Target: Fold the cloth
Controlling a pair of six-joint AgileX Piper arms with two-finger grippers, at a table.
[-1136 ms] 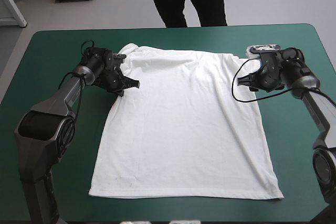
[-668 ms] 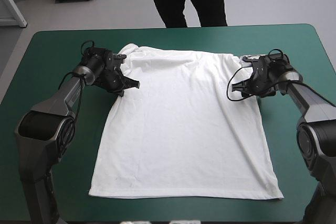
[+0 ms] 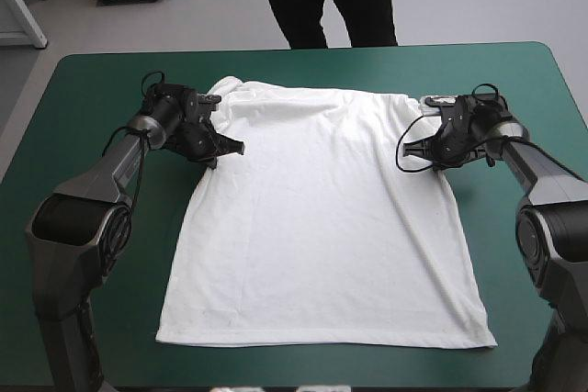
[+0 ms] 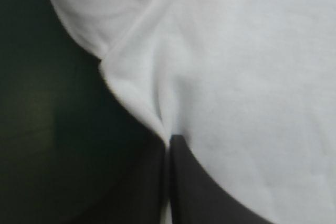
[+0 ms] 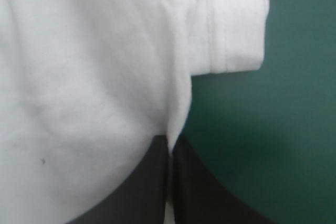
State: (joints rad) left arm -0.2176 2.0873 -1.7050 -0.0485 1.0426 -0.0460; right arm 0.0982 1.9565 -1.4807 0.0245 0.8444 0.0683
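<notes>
- The T-shirt [image 3: 322,227] lies spread flat on the table [image 3: 92,319], and its hem [image 3: 322,344] is along the near edge. Its long axis runs from the near edge to the far edge.
- Both grippers are well apart from the hem, at the far part of the T-shirt. Each one comes in from its own side and points almost straight down.
- The left gripper [image 3: 234,147] sits at the left side edge of the T-shirt, just under the left sleeve [image 3: 216,98]. In the left wrist view its black fingers meet almost completely, with a thin fold of white cloth pinched between them.
- The right gripper [image 3: 409,146] sits at the same height on the right side edge. In the right wrist view its fingers are also nearly together on a ridge of cloth, and the right sleeve [image 5: 233,24] lies just ahead of it, flat on the teal-green cover.
- So each arm has its own side of the T-shirt, and neither has to cross over. I judge that the coming move is to carry these two pinched points across the body of the T-shirt.
- Nothing else stands on the table, so the way looks free. The risk I see is an uneven pull, which would give a crooked fold.
</notes>
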